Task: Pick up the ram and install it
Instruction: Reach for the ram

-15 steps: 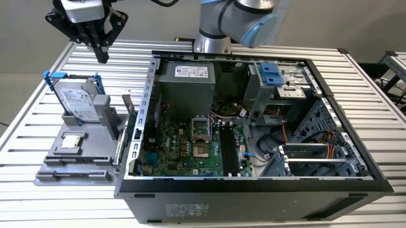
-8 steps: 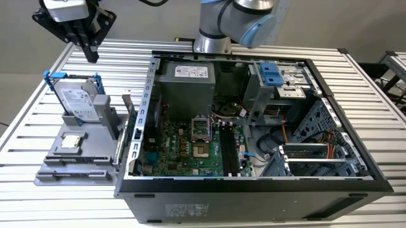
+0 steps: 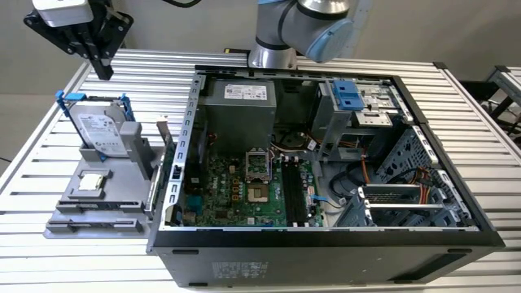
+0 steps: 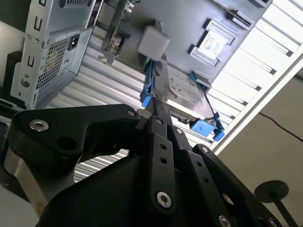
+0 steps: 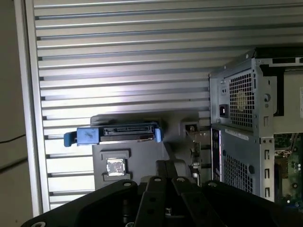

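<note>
The ram [image 3: 165, 139] is a thin stick standing on edge in the grey fixture [image 3: 97, 204], right beside the open computer case [image 3: 326, 241]; it also shows in the second wrist view [image 4: 115, 33]. My gripper [image 3: 104, 72] hangs high above the table's far corner on the exterior view's left, beyond the fixture, well clear of the ram. Its black fingers [image 4: 158, 127] meet at the tips, shut, with nothing between them. The black motherboard slots [image 3: 293, 192] lie bare inside the case.
A silver hard drive [image 3: 102, 129] in a blue-edged frame stands upright on the fixture. A small square silver chip [image 3: 91, 182] lies in front of it. The case holds a power supply [image 3: 238, 110], drive cage [image 3: 358, 104] and cables [image 3: 366, 177]. The slatted table [image 3: 49, 256] surrounds everything.
</note>
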Robot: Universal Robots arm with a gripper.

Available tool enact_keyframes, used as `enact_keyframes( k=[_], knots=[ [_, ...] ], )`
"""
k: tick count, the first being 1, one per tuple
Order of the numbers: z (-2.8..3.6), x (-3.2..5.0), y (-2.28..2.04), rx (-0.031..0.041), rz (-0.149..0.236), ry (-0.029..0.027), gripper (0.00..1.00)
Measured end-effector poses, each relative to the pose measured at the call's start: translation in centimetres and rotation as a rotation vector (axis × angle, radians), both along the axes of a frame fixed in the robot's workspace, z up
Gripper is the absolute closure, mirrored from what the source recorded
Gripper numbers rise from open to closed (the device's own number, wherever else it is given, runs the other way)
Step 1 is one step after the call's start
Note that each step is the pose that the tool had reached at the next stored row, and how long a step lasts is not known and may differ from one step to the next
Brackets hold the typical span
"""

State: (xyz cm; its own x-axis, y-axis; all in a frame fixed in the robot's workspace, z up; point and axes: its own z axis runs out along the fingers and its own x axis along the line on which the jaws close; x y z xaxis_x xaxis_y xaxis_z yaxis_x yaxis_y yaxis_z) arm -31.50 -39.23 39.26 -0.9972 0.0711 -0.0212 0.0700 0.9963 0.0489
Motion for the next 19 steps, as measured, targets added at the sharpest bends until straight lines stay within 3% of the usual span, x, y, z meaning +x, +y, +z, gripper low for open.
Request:
enact_keyframes(
  k=[19],
  knots=[
    [0.0,-4.81,0.21,0.0,0.0,0.0,1.0]
  ],
)
